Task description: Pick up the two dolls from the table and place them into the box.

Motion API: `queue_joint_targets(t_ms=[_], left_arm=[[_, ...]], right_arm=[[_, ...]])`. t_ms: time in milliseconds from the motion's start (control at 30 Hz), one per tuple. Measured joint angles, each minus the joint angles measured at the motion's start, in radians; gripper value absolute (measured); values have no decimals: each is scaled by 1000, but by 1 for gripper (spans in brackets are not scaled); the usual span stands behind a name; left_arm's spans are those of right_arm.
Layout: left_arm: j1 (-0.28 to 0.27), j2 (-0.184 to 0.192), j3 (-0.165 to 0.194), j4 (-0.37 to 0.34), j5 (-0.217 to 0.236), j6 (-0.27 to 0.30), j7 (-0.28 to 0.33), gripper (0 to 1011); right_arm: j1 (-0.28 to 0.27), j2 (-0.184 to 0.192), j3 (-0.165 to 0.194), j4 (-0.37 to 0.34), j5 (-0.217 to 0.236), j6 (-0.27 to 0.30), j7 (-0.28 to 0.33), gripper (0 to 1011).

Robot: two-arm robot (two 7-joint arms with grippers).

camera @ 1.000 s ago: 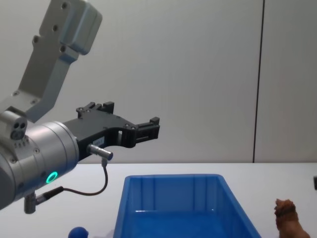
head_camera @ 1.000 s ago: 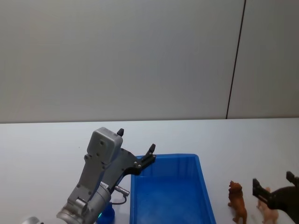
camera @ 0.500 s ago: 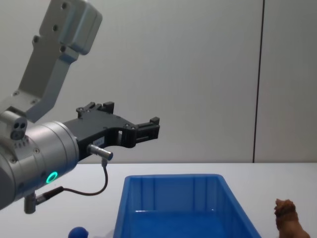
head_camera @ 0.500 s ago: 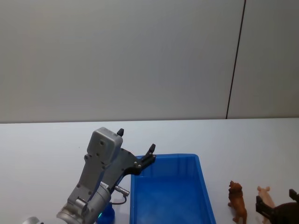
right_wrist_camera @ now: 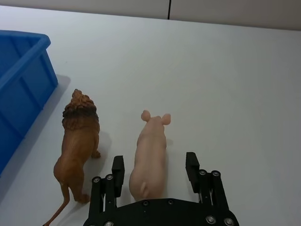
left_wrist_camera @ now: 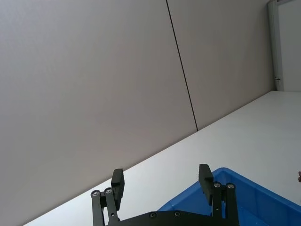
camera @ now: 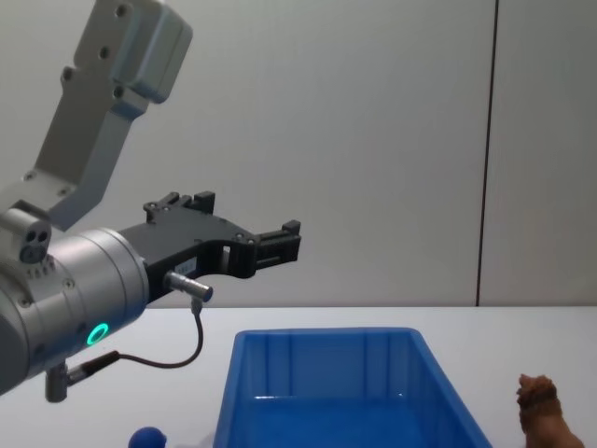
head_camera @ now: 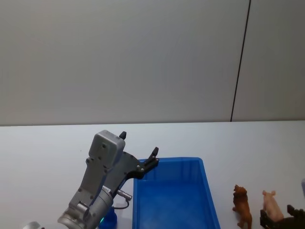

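The blue toy, at the box's 8 o'clock, is mostly hidden behind the left arm. The left gripper hangs raised, fingers spread and empty. The lion figure stands at the box's 3 o'clock. The right gripper sits low, fingers spread either side of a pink pig figure.

Silver-grey left arm, green ring light, black cable, black left hand

Left arm rising from 7 o'clock of the head view, wrist bent. Left gripper aimed toward 2 o'clock, its two fingers spread wide. Right gripper low at 5 o'clock, fingers likewise parted.
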Motion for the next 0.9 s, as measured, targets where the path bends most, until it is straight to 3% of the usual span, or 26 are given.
queue_joint_targets(t_ms=[500, 900], left_arm=[[0, 0, 0, 0, 0, 0, 0, 1001], [0, 0, 0, 0, 0, 0, 0, 1001]], right_arm=[[13, -17, -3, 41, -11, -26, 15, 386], [9, -13, 4, -1, -37, -71, 15, 381]])
